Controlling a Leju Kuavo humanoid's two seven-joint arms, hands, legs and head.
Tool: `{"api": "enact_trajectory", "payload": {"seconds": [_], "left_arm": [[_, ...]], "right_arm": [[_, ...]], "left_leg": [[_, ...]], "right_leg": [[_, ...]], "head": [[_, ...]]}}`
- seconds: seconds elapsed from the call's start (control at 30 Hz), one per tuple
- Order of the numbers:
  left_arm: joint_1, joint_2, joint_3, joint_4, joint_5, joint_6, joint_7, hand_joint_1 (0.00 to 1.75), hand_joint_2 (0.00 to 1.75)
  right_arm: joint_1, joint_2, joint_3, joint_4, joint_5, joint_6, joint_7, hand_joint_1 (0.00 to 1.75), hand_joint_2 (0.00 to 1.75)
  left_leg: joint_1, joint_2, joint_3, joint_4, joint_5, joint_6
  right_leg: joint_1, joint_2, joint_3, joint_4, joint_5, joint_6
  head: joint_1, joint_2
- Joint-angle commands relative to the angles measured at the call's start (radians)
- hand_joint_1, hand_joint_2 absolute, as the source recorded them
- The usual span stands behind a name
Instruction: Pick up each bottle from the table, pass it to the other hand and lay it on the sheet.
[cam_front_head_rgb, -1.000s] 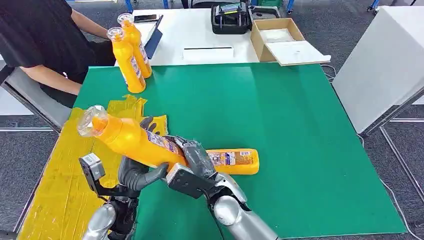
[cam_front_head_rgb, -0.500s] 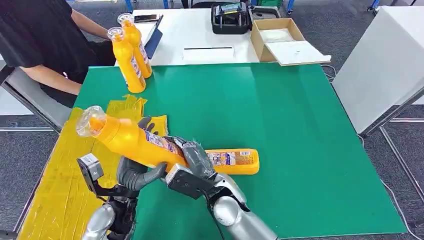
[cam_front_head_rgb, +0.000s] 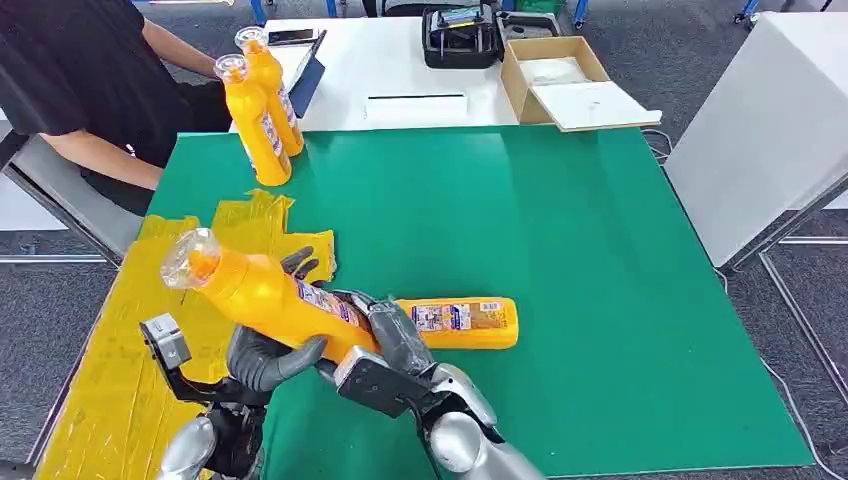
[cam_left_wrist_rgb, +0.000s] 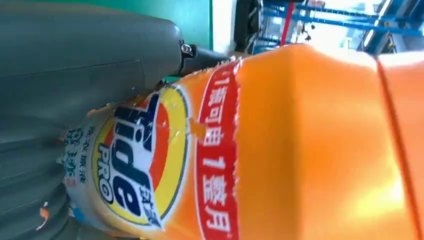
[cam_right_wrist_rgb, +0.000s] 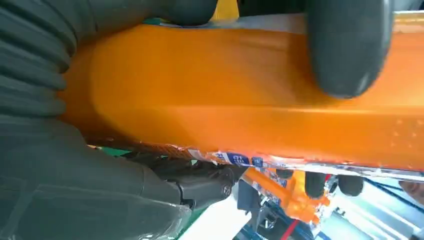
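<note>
An orange detergent bottle (cam_front_head_rgb: 262, 295) hangs tilted above the table's near left, its clear cap up and to the left. My right hand (cam_front_head_rgb: 392, 340) grips its base end, and my left hand (cam_front_head_rgb: 268, 352) wraps the body from below with fingers (cam_front_head_rgb: 300, 264) showing behind it. The left wrist view shows the bottle's label (cam_left_wrist_rgb: 140, 160) close against my left hand (cam_left_wrist_rgb: 75, 75). In the right wrist view the thumb (cam_right_wrist_rgb: 350, 50) presses on the orange body (cam_right_wrist_rgb: 225, 115). A second bottle (cam_front_head_rgb: 462, 322) lies flat on the green mat. Two more bottles (cam_front_head_rgb: 258, 125) stand upright at the far left.
The yellow sheet (cam_front_head_rgb: 110, 380) covers the table's left edge, partly under the held bottle. A person in black (cam_front_head_rgb: 90, 80) sits at the far left beside the upright bottles. An open cardboard box (cam_front_head_rgb: 560, 80) and a black device (cam_front_head_rgb: 460, 38) sit on the white table beyond.
The held bottle has sunk a little and shifted slightly right, cap end lower. My left arm has moved slightly left; both hands still grip the bottle.
</note>
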Motion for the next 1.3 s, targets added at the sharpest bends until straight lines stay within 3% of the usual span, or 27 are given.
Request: {"api": "enact_trajectory", "payload": {"seconds": [0.03, 0.07, 0.1, 0.13, 0.17, 0.7, 0.83, 0.9, 0.97, 1.0, 1.03, 1.3], "left_arm": [[-0.069, 0.016, 0.058, 0.061, 0.033, -0.012, -0.001, 0.42, 1.75], [-0.066, 0.016, 0.061, 0.054, 0.034, -0.013, -0.001, 0.70, 1.75], [-0.063, 0.017, 0.062, 0.054, 0.034, -0.013, -0.001, 1.43, 1.75], [-0.054, 0.016, 0.061, 0.043, 0.034, -0.015, -0.001, 1.69, 1.75], [-0.050, 0.016, 0.063, 0.037, 0.034, -0.016, -0.001, 1.75, 1.75], [-0.024, 0.018, 0.040, 0.009, 0.029, -0.042, 0.000, 1.75, 1.75], [-0.022, 0.014, 0.040, 0.004, 0.029, -0.044, 0.000, 1.75, 1.75], [-0.020, 0.011, 0.053, 0.003, 0.032, -0.047, 0.001, 1.75, 1.75], [-0.013, 0.009, 0.066, -0.001, 0.033, -0.046, 0.003, 1.75, 1.75], [-0.004, 0.010, 0.074, -0.009, 0.034, -0.052, 0.003, 1.75, 1.75], [0.000, 0.009, 0.078, -0.012, 0.034, -0.054, 0.003, 1.75, 1.75], [0.011, 0.000, 0.089, -0.009, 0.034, -0.073, 0.001, 1.75, 1.75]], "right_arm": [[0.030, -0.068, 0.048, -0.011, 0.007, 0.004, 0.002, 1.66, 1.75], [0.028, -0.069, 0.049, -0.010, 0.007, 0.004, 0.002, 1.68, 1.75], [0.027, -0.070, 0.048, -0.009, 0.007, 0.004, 0.002, 1.66, 1.75], [0.024, -0.069, 0.050, -0.005, 0.008, 0.005, 0.002, 1.68, 1.75], [0.022, -0.070, 0.050, -0.003, 0.006, 0.006, 0.002, 1.68, 1.75], [0.018, -0.074, 0.055, -0.006, -0.002, 0.011, -0.001, 1.64, 1.75], [0.017, -0.075, 0.055, -0.003, -0.004, 0.012, -0.001, 1.73, 1.75], [0.021, -0.083, 0.048, -0.017, -0.005, -0.004, 0.001, 1.64, 1.75], [0.029, -0.102, 0.026, -0.056, 0.012, -0.048, 0.002, 0.00, 1.75], [0.036, -0.121, -0.003, -0.099, 0.005, -0.051, 0.009, 0.00, 1.75], [0.043, -0.137, -0.029, -0.136, 0.005, -0.056, 0.015, 0.00, 0.00], [0.078, -0.186, -0.167, -0.292, 0.037, -0.043, 0.033, 0.00, 0.00]], "left_leg": [[0.001, -0.003, 0.003, -0.001, 0.000, -0.002], [0.001, -0.004, 0.004, 0.000, -0.001, -0.003], [0.001, -0.003, 0.003, -0.001, 0.000, -0.003], [0.001, -0.002, 0.003, -0.001, 0.000, -0.002], [0.001, -0.003, 0.004, -0.001, -0.001, -0.003], [0.001, -0.002, 0.003, 0.000, -0.001, -0.003], [0.001, -0.002, 0.004, 0.000, -0.002, -0.003], [0.001, -0.002, 0.004, 0.000, -0.001, -0.003], [0.001, -0.002, 0.002, 0.000, 0.000, -0.002], [0.001, -0.002, 0.003, 0.000, -0.001, -0.003], [0.001, -0.002, 0.003, 0.000, -0.001, -0.002], [0.000, -0.002, 0.002, 0.001, -0.001, -0.002]], "right_leg": [[0.001, -0.005, 0.004, -0.001, -0.001, -0.001], [0.001, -0.007, 0.006, -0.001, -0.002, -0.001], [0.001, -0.006, 0.005, -0.001, -0.001, -0.001], [0.001, -0.004, 0.004, -0.001, -0.001, -0.001], [0.001, -0.005, 0.005, -0.001, -0.001, -0.001], [0.001, -0.005, 0.004, -0.001, -0.001, -0.001], [0.001, -0.005, 0.006, -0.001, -0.002, -0.001], [0.001, -0.006, 0.006, -0.001, -0.002, -0.001], [0.001, -0.004, 0.003, -0.001, -0.001, 0.000], [0.001, -0.005, 0.005, -0.001, -0.002, -0.001], [0.001, -0.005, 0.004, -0.001, -0.001, 0.000], [0.000, -0.004, 0.003, 0.000, -0.001, 0.000]], "head": [[0.000, 0.000], [0.000, 0.000], [0.000, 0.000], [0.000, 0.000], [0.001, 0.000], [0.000, 0.000], [0.000, 0.000], [0.000, 0.000], [0.000, 0.000], [0.000, 0.000], [0.000, 0.000], [0.000, 0.000]]}}
